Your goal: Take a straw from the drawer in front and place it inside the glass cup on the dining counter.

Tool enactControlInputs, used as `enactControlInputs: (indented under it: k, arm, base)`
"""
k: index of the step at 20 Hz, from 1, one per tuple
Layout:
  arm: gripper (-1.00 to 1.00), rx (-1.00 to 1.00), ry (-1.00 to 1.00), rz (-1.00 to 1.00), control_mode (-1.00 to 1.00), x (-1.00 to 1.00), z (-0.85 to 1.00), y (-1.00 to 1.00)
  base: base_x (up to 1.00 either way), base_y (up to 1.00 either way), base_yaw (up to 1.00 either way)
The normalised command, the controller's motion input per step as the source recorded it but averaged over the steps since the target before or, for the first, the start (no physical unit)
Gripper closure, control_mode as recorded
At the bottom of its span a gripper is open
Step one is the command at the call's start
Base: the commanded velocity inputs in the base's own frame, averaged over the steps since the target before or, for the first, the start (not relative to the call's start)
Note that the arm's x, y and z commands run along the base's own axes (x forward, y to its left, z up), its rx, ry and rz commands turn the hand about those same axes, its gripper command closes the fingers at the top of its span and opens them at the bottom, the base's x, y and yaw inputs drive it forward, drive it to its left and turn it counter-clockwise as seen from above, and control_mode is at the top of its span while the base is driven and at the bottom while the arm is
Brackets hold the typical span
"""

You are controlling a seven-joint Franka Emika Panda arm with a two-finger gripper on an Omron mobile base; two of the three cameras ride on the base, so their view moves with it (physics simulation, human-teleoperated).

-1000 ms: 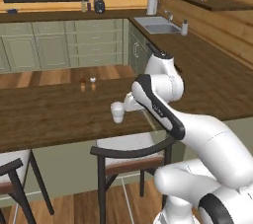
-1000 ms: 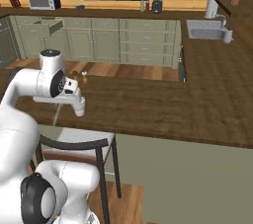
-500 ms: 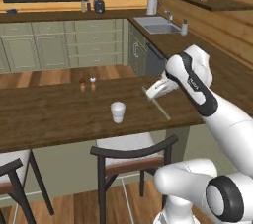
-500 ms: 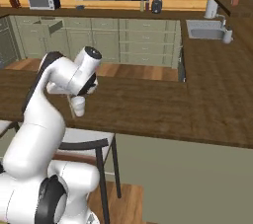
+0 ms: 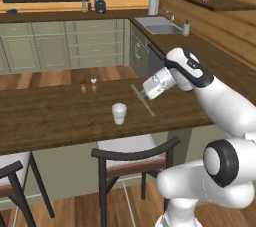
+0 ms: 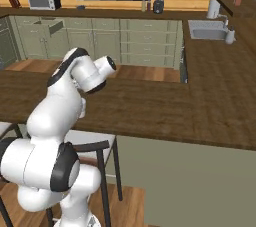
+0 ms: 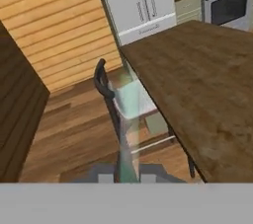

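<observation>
Showing straw [image 5: 142, 100] & glass cup [image 5: 119, 113]: L base cam.

In the left base view the gripper [image 5: 145, 94] is small; its fingers merge with the white hand, so the jaw gap cannot be read there. The straw [image 5: 142, 100] is a thin pale line whose upper end sticks out past the hand; whether its lower end touches the worktop [image 5: 55, 116] cannot be told. In the right base view the arm's own body hides part of the cup and the hand's front. In the hand view the straw [image 7: 127, 134] is a blurred, see-through streak cut off by the bottom, and the chair [image 7: 106, 92] behind it is partly smeared.
</observation>
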Motion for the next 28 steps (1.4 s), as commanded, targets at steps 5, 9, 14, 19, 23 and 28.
enactControlInputs:
  k: [5, 9, 14, 19, 23, 28]
  arm:
    - [1.0, 0.31, 0.0, 0.14, -1.0, 0.59, 0.0, 0.3]
    - [1.0, 0.28, 0.0, 0.06, -1.0, 0.77, -0.02, 0.08]
    - [1.0, 0.14, 0.0, 0.01, -1.0, 0.64, -0.18, 0.16]
    - [1.0, 0.02, 0.0, 0.0, -1.0, 0.33, -0.2, 0.26]
    - [1.0, 0.0, 0.0, 0.0, -1.0, 0.47, -0.19, 0.12]
    - [1.0, 0.0, 0.0, 0.0, -1.0, 0.52, -0.21, 0.04]
  base:
    - [0.0, 0.0, 0.0]
    - [0.0, 0.0, 0.0]
    - [0.0, 0.0, 0.0]
    - [0.0, 0.0, 0.0]
    - [0.0, 0.0, 0.0]
    - [0.0, 0.0, 0.0]
